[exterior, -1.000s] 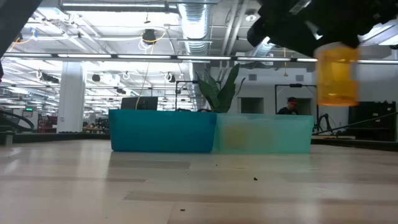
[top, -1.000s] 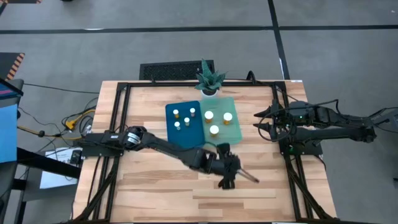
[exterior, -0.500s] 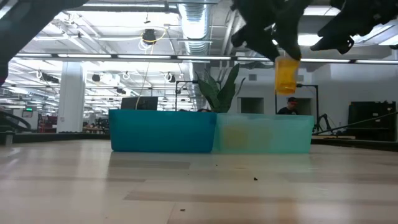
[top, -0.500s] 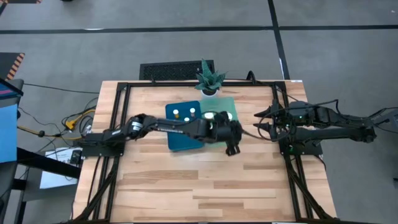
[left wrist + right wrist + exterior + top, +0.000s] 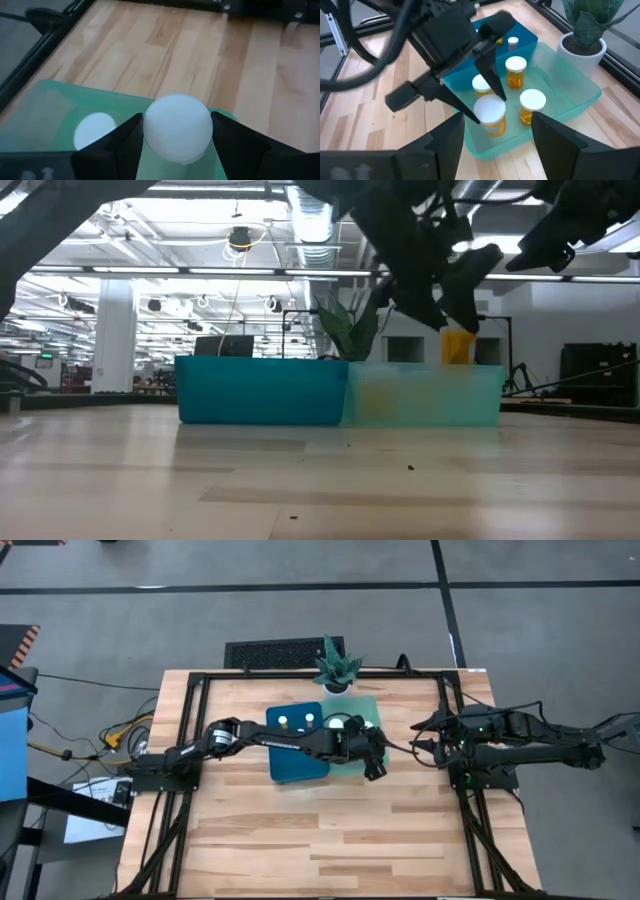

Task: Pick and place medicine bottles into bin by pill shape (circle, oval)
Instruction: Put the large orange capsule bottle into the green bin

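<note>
- High view: left arm stretched across the table point(image 5: 250, 840), its left gripper point(image 5: 368, 755) over the near corner of the pale green bin point(image 5: 372, 712); held bottle hidden under the gripper here. Dark blue bin point(image 5: 275, 745) touching the green one on its left side, with two small white caps visible inside. Potted plant point(image 5: 337, 668) just behind both bins. Right gripper point(image 5: 428, 735) waiting at the right edge of the table, fingers spread apart, holding nothing.
- Low view: amber held bottle point(image 5: 458, 346) hanging from the dark fingers, lower part already behind the rim of the green bin point(image 5: 425, 395), upright. Blue bin point(image 5: 260, 390) directly beside. Plant leaves point(image 5: 350, 325) rising behind.
- Left wrist view: round white cap of the held bottle point(image 5: 177, 127) filling the gap between the two dark fingers point(image 5: 125, 142), both pressed against its sides. Second white-capped bottle point(image 5: 94, 130) lower down inside the green bin point(image 5: 50, 100).
- Right wrist view: left gripper point(image 5: 487, 102) closed on the held bottle point(image 5: 491, 116), amber body with wide white cap, low inside the green bin point(image 5: 580, 92). Three other amber bottles standing upright in the same bin: one point(image 5: 515, 71) toward the plant side, one point(image 5: 532, 105) just beside the held one, one point(image 5: 480, 85) partly behind the finger. Smaller narrow-capped bottle point(image 5: 513, 43) in the blue bin point(image 5: 527, 36). Plant point(image 5: 585, 30) in white pot behind.
</note>
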Available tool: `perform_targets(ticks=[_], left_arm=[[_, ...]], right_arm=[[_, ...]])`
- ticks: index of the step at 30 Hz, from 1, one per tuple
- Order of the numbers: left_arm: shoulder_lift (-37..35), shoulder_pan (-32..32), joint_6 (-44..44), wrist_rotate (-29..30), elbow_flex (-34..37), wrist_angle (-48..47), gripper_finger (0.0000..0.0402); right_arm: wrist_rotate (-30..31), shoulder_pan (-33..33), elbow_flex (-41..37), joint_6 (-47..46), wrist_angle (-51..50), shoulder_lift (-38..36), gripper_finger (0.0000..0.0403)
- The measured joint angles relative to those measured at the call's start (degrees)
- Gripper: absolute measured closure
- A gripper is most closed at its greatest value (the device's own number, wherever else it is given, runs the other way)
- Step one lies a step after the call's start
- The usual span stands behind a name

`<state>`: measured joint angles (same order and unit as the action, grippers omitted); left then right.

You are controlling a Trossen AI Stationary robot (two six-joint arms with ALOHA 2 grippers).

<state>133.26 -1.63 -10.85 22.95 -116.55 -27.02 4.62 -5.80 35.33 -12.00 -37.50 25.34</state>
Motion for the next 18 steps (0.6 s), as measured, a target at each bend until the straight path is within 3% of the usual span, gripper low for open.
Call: perform_targets(ticks=[7,13,18], left_arm=[[0.01,0.17,-2.27,0.31,6.15,5.27,0.0195],[-0.01,0.33,-0.6,3.86,6.22,5.83,0.0195],[1.07,1.32,-1.71,3.01,6.05,7.34,0.0193]], right_arm=[[0.0,0.0,0.0,0.32,-0.02,0.02,0.0165],[-0.02,0.0,0.0,0.49,-0.02,0.02,0.0165],[-0.02,0.0,0.0,0.62,-0.02,0.0,0.0165]])
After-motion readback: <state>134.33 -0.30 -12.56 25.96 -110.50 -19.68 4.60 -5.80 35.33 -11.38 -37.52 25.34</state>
